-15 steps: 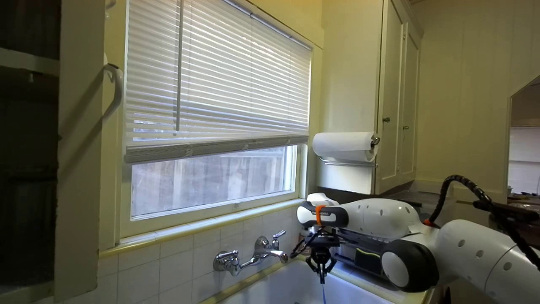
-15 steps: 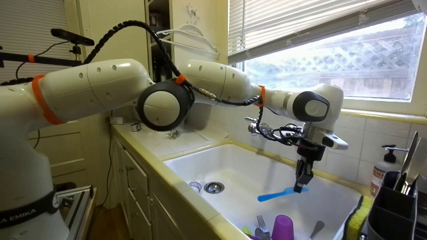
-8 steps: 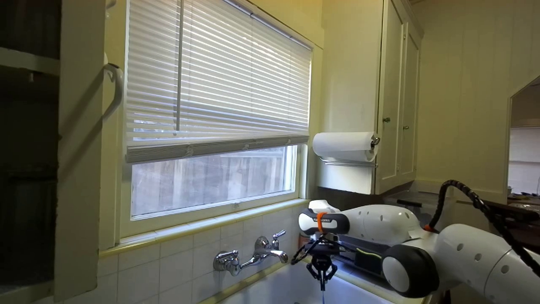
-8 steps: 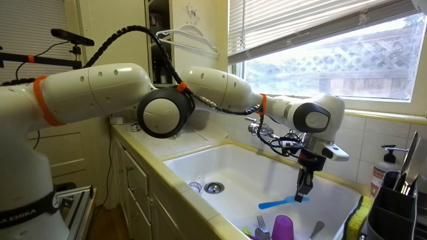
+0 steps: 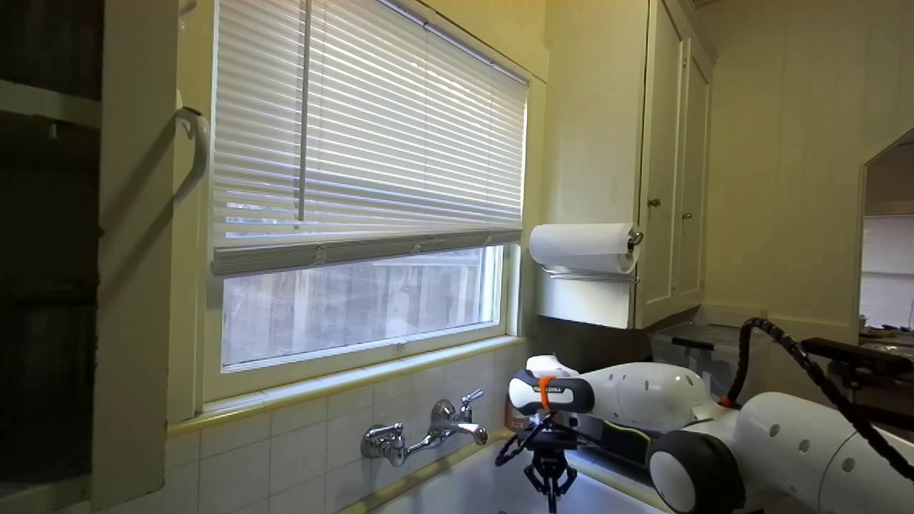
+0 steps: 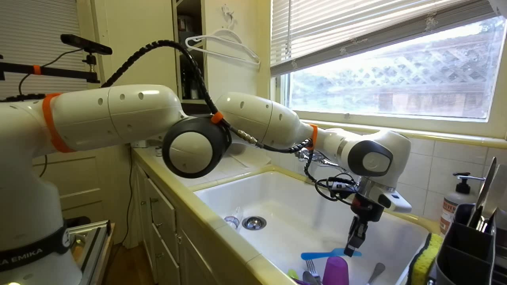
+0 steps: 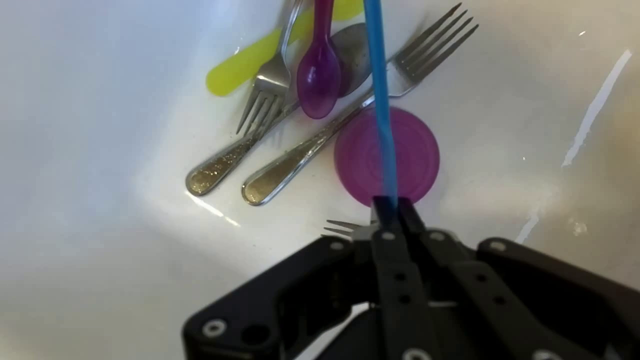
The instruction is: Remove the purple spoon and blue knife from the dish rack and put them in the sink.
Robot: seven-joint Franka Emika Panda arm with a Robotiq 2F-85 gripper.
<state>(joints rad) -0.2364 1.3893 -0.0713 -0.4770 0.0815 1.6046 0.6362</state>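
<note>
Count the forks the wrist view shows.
3. In that picture, the first fork lies left of the purple spoon; the second fork passes behind the blue knife; the third fork, mostly hidden by the claw, shows some tines. Others may be hidden.

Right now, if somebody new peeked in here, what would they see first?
Probably the big white robot arm, stretched out over the white sink. Next, the bright blue knife, pinched in the gripper above the sink floor. Then maybe the purple cup and purple spoon, both down in the sink.
</note>
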